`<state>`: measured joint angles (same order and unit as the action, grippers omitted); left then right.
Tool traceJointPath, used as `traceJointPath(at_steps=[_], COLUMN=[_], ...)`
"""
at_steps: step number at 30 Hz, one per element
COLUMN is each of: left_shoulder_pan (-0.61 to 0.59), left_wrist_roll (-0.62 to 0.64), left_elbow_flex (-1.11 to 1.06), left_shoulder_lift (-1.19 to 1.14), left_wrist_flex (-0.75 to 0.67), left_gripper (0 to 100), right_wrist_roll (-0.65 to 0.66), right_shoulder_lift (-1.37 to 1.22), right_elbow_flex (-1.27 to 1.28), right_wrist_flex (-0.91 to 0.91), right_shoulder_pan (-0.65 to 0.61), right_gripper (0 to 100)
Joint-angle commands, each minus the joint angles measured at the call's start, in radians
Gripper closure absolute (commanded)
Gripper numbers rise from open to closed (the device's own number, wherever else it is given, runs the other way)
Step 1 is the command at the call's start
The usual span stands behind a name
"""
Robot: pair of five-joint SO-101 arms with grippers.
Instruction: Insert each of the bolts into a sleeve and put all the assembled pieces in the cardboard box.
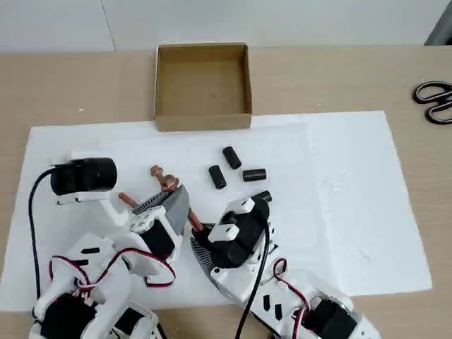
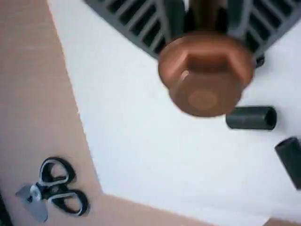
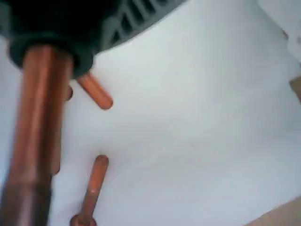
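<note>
My left gripper (image 1: 176,199) is shut on a copper bolt (image 2: 204,75), whose hex head faces the left wrist camera between the ribbed jaws. That bolt (image 1: 194,222) spans the gap to my right gripper (image 1: 205,244). The right gripper is shut on a black sleeve (image 3: 47,44), and the bolt's shaft (image 3: 33,141) sticks out of it. Three loose sleeves (image 1: 232,157) (image 1: 217,176) (image 1: 254,174) lie on the white sheet (image 1: 339,198) beyond the grippers. Three loose bolts (image 1: 164,176) (image 1: 127,200) lie by the left gripper. The open cardboard box (image 1: 203,116) stands at the sheet's far edge with nothing in it.
Black scissors (image 1: 434,101) lie on the bare table at the far right, off the sheet. Both arm bases crowd the near edge, with a black cable (image 1: 32,226) looping at the left. The sheet's far right part is free.
</note>
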<state>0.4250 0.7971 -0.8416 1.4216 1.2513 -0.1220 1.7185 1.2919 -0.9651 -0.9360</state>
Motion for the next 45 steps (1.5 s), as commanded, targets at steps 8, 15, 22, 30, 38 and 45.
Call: traceJointPath(at_steps=[8, 15, 22, 30, 38, 45], left_shoulder_pan=[0.086, 0.120, 0.242, 0.249, 0.242, 0.209], left_wrist_roll=[-0.037, -0.100, -0.121, -0.158, -0.158, -0.170], left_elbow_flex=[0.007, 0.004, 0.004, -0.065, -0.077, -0.081], left_shoulder_lift=[0.011, 0.006, 0.005, 0.011, 0.011, 0.008], left_wrist_flex=[0.012, 0.012, 0.110, 0.127, 0.086, 0.081], left_gripper=[99, 99, 99, 99, 99, 79], right_wrist_roll=[0.012, 0.011, 0.011, 0.012, 0.014, 0.014], right_shoulder_lift=[0.012, 0.012, 0.012, 0.012, 0.012, 0.012], right_elbow_flex=[-0.044, -0.044, -0.041, -0.041, -0.041, -0.041], right_wrist_flex=[0.025, 0.021, 0.021, 0.027, 0.022, 0.021], right_shoulder_pan=[0.024, 0.024, 0.025, 0.025, 0.025, 0.025], right_gripper=[99.5, 99.5, 99.5, 99.5, 99.5, 99.5])
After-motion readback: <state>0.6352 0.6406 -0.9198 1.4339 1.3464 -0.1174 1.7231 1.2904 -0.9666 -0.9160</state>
